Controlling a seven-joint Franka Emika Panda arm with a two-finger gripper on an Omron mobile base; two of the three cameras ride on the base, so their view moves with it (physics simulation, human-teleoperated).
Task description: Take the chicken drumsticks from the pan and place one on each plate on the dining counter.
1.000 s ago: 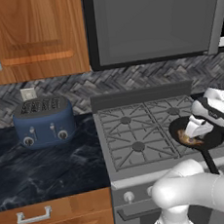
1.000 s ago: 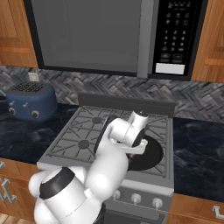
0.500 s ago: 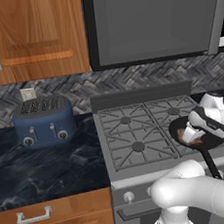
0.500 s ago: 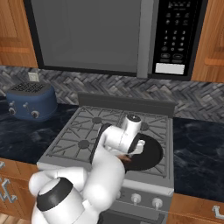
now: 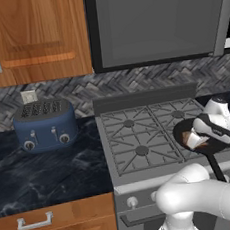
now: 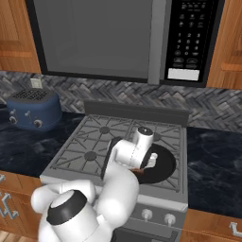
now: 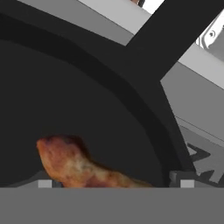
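The black pan (image 5: 185,129) rests on the stove's front right burner, its long handle (image 5: 216,165) pointing toward me over the stove's front edge. A golden-brown chicken drumstick (image 7: 73,165) lies on the pan's floor; it also shows in the left base view as the small brown drumstick (image 5: 191,140). My gripper (image 7: 114,183) is down inside the pan and open, with one fingertip (image 7: 44,183) left of the meat and the other well to its right. The hand (image 6: 142,153) hides much of the pan (image 6: 163,165). The plates and the dining counter are out of view.
A blue toaster (image 5: 45,125) stands on the dark marbled counter (image 5: 43,175) left of the stove (image 5: 137,140). A microwave (image 6: 191,42) hangs above, with wooden cabinets (image 5: 33,35) beside it. More dark counter (image 6: 212,160) lies right of the stove.
The hand has come down into the pan, bringing its open fingers around the drumstick. The pan, toaster and base have stayed put.
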